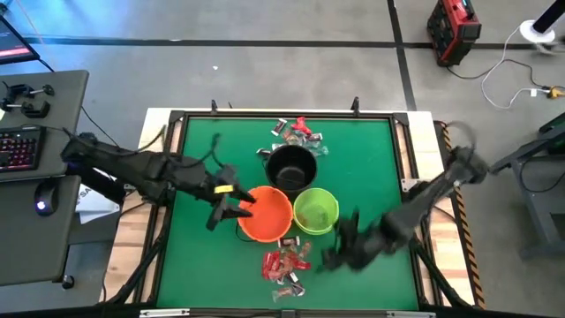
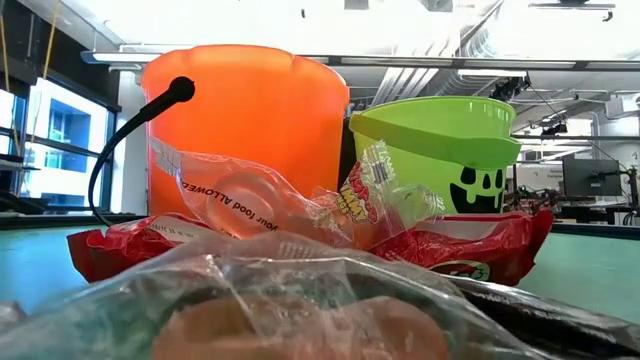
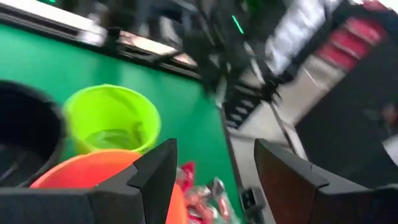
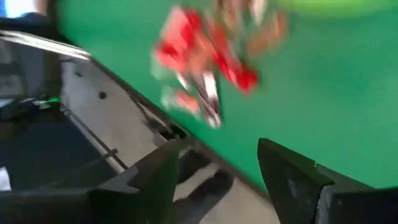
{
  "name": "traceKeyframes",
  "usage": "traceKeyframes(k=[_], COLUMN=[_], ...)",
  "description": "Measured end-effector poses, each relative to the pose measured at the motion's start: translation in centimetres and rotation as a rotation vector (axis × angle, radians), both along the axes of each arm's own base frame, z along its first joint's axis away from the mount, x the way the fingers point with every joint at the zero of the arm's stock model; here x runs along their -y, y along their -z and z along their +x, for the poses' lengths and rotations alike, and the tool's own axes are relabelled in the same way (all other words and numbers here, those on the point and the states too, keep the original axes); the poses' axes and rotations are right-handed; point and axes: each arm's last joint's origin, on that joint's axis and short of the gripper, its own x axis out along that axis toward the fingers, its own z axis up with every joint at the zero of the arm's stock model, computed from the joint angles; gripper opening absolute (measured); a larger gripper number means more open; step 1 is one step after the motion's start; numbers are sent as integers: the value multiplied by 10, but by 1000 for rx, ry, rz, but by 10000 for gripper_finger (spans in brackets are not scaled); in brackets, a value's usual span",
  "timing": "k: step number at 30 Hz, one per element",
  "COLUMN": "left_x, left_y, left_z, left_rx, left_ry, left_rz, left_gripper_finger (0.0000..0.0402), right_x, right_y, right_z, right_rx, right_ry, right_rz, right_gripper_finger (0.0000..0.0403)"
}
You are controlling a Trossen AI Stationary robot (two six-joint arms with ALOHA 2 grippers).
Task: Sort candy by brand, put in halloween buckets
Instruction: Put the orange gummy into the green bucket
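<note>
Green felt covers the table, framed by a dark rail with pale wood outside it, and on it we list three halloween buckets clustered near the middle: the black bucket farthest back, the orange bucket in front of it to the left, the lime green bucket in front to the right, all three just beside one another. We count two groups of candy: a mostly red-wrapped pile near the front edge, just in front of the orange and green buckets, and a smaller scatter of red and silver pieces behind the black bucket. We note the left gripper at the orange bucket's left rim, fingers spread and empty; the left wrist view shows a clear gap between them. We note the right gripper well above the felt, right of the front pile and in front of the green bucket, jaws apart and holding nothing. Outward, we record grey floor with dark tape lines, a desk with a keyboard and mouse at left, and a red and black case with a white cable at upper right. From table height, windows and ceiling lights show beyond the buckets.
</note>
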Motion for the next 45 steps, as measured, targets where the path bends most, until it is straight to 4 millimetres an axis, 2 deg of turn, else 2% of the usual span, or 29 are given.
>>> traceKeyframes(k=[3, 5, 10, 15, 22, 34, 45], left_x=[-2, -4, -7, -8, -7, -7, -7], left_y=[-1, -4, -6, -6, -6, -6, -6], left_z=[-14, -19, -22, -22, -21, -21, -22], left_rx=[16, 43, 56, 55, 53, 54, 50], left_ry=[-95, -135, -169, -175, -174, -174, -149], left_rz=[-18, -25, -23, -24, -25, -24, -33], left_gripper_finger=[202, 202, 202, 202, 202, 202, 202], right_x=[-29, -33, -22, -9, 6, 12, 11], right_y=[31, 50, 88, 115, 122, 131, 138], right_z=[11, 19, 39, 59, 64, 70, 70], right_rx=[-43, -61, -68, -102, -150, -171, -223], right_ry=[73, 180, 415, 507, 552, 562, 545], right_rz=[57, 42, -70, -95, -143, -156, -136], right_gripper_finger=[213, 213, 213, 213, 213, 208, 117])
